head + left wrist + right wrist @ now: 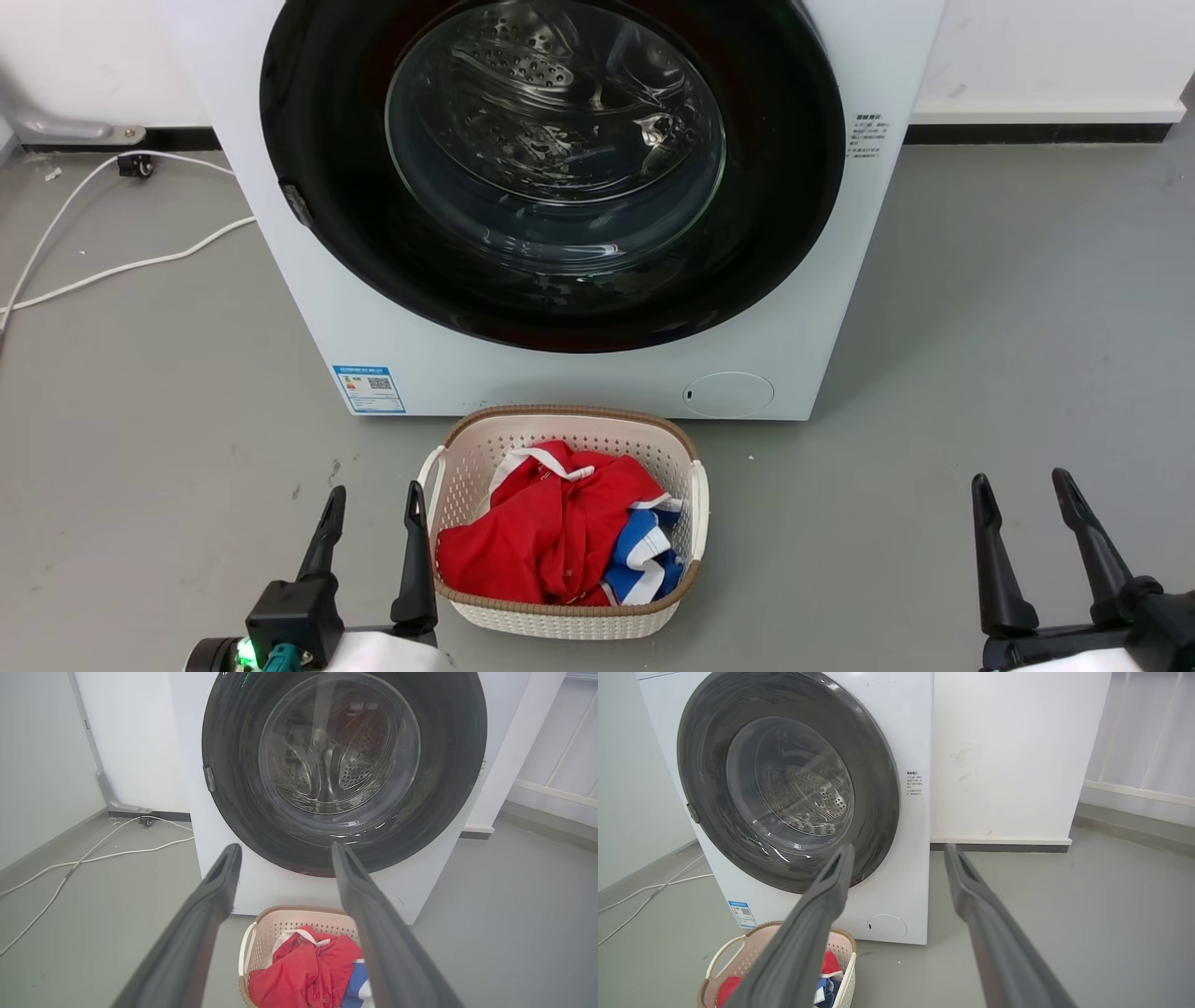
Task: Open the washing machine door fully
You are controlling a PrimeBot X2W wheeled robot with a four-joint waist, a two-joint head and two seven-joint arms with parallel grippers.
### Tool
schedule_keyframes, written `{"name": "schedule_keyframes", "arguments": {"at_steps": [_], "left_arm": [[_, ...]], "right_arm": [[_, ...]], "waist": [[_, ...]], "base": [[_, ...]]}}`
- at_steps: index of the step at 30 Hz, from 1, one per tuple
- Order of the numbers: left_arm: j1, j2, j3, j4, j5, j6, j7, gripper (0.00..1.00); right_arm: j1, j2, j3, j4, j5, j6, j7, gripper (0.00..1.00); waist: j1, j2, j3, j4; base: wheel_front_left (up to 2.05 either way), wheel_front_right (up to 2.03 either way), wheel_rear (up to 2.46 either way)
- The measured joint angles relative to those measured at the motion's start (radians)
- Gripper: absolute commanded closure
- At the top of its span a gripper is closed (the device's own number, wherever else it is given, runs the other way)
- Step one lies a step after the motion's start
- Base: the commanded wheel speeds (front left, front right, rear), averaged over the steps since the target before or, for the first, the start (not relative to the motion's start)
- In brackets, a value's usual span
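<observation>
The washing machine door (555,159) sat shut, and our left gripper (374,493) and right gripper (1020,479) hung spread and empty, well short of it. Next, we judged, we should reach for its grey edge tab (297,205).

no legible print on washing machine (560,378)

The washing machine (560,378) is white, its door (553,168) black, the basket (560,619) cream.

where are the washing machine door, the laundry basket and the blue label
washing machine door (555,149), head view, glass centre
laundry basket (569,411), head view, back rim
blue label (369,388), head view, sticker centre
</observation>
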Motion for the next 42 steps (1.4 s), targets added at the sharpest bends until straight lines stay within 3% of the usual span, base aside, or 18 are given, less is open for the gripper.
{"name": "schedule_keyframes", "arguments": {"at_steps": [19,42], "left_arm": [[0.021,-0.028,0.032,-0.002,0.117,-0.023,-0.032,0.0],[0.027,-0.034,0.056,0.013,0.097,-0.039,-0.034,0.0]], "right_arm": [[0.025,0.0,-0.008,-0.027,-0.065,0.002,-0.032,0.0],[0.025,0.0,-0.012,0.01,0.026,0.002,-0.035,0.0]], "waist": [[0.0,0.0,-0.006,-0.002],[0.0,0.0,-0.009,0.001]], "base": [[0.0,0.0,0.0],[0.0,0.0,0.0]]}}
